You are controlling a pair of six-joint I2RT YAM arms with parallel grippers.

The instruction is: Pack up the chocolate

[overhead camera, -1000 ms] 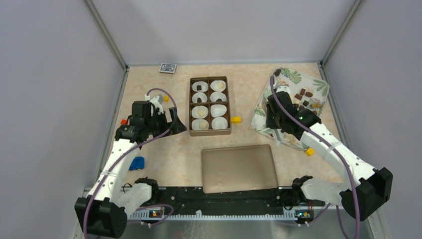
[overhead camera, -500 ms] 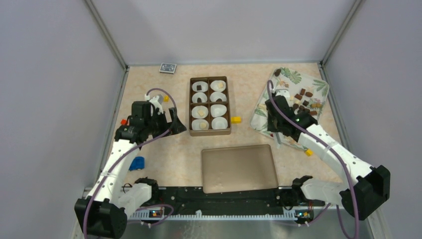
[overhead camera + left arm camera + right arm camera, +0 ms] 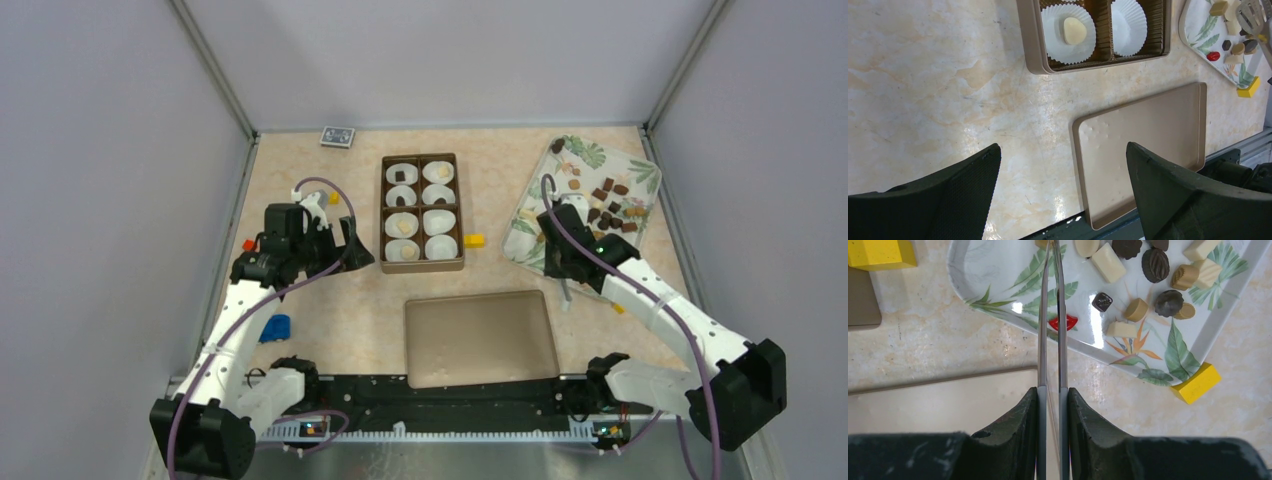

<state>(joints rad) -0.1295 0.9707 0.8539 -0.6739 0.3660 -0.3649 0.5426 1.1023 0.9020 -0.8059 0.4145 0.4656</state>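
Observation:
Several small chocolate pieces (image 3: 607,195), dark, brown and cream, lie on a leaf-patterned tray (image 3: 525,230); they also show in the right wrist view (image 3: 1155,265). A brown box (image 3: 421,212) holds white paper cups, some with a piece inside, such as a cream one (image 3: 1074,30). My right gripper (image 3: 1053,392) is shut on metal tongs (image 3: 1043,340) whose arms reach over the tray's near corner; their tips run out of view. My left gripper (image 3: 1063,190) is open and empty, well above the table left of the box (image 3: 350,250).
The flat brown lid (image 3: 480,337) lies near the front edge. Yellow blocks sit by the box (image 3: 473,240) and by the tray (image 3: 1196,383). A red candy (image 3: 1063,322) lies on the tray. A blue object (image 3: 275,326) and a card pack (image 3: 337,137) lie left.
My right gripper has drawn back toward the near side with the tongs, from over the tray to its near edge. The left arm has not moved.

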